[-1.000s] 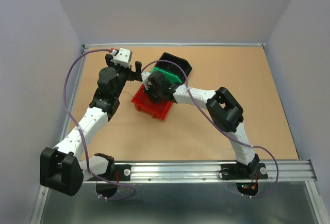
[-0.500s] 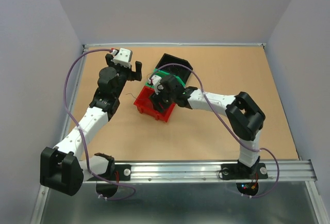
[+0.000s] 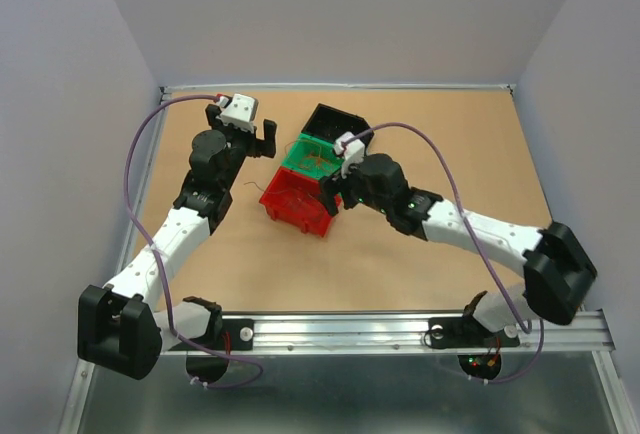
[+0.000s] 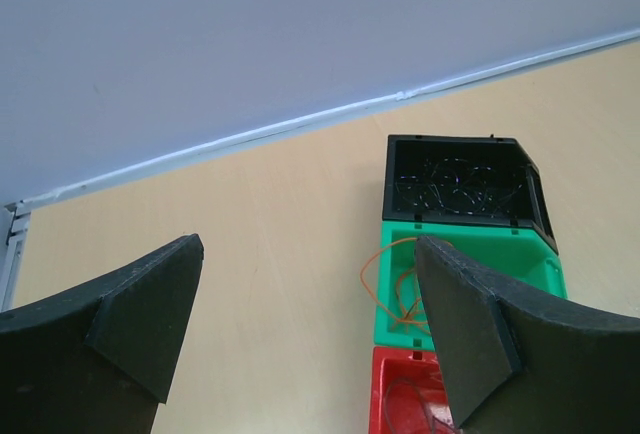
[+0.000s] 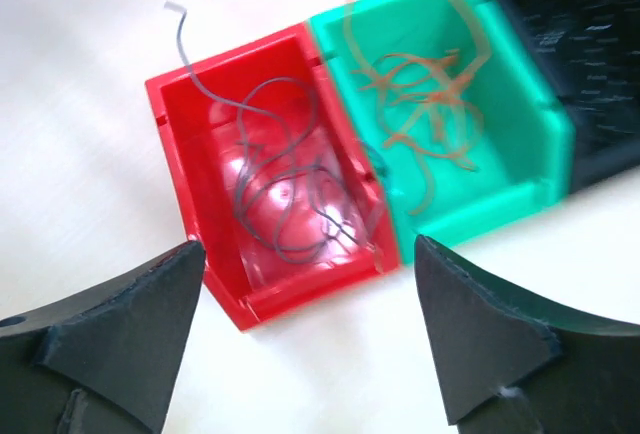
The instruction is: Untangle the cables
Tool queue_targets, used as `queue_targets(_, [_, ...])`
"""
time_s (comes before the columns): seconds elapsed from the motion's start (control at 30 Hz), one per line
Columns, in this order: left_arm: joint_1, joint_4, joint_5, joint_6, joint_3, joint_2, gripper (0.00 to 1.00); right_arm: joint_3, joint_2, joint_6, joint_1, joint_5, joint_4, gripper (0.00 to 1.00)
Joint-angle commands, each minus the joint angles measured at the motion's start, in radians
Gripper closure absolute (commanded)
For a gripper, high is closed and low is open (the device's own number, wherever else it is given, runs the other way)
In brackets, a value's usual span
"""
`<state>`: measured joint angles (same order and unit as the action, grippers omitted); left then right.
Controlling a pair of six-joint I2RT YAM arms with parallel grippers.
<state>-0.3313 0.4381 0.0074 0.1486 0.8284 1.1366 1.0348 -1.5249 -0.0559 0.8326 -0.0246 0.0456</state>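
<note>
The cables lie sorted in a row of small bins. Dark wires [image 5: 278, 164] curl in the red bin [image 5: 190, 144], one end poking out over its left rim. Orange wires [image 5: 415, 94] loop in the green bin [image 5: 520, 124]; one orange loop [image 4: 383, 272] hangs over that bin's side. My right gripper [image 5: 310, 344] hovers open above the red bin's right edge, nothing between its fingers. My left gripper [image 4: 310, 334] stands open and empty to the left of the green bin [image 3: 312, 157].
A black bin [image 3: 335, 124] with thin dark wires inside [image 4: 455, 179] sits behind the green one. The three bins touch in a slanted row at the table's middle. The back wall edge [image 4: 300, 124] runs behind them.
My right gripper went from shut to open and drew back up from the red bin toward its right edge. The bins and left arm stayed put.
</note>
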Motion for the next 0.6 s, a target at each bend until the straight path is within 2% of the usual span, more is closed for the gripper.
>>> queue_targets(0.0, [0.005,0.065,0.022,0.013,-0.011,-0.017,0.01,-0.204,0.228,0.004,0.002,-0.175,0.255,0.04])
queue_targets(0.07, [0.005,0.065,0.028,0.012,-0.014,-0.021,0.01,-0.37,0.4,0.031,0.002,-0.213,0.4,0.0])
queue_targets(0.13, [0.005,0.067,0.035,0.011,-0.018,-0.029,0.01,-0.448,0.562,0.045,0.002,-0.267,0.441,0.0])
queue_targets(0.37, [0.006,0.086,0.039,0.008,-0.037,-0.064,0.01,-0.622,0.957,0.099,0.0,-0.383,0.375,0.0])
queue_targets(0.47, [0.006,0.091,0.043,0.008,-0.038,-0.067,0.01,-0.665,1.067,0.096,0.0,-0.376,0.387,0.0])
queue_targets(0.57, [0.006,0.093,0.043,0.009,-0.04,-0.061,0.01,-0.682,1.106,0.097,0.0,-0.357,0.39,0.0])
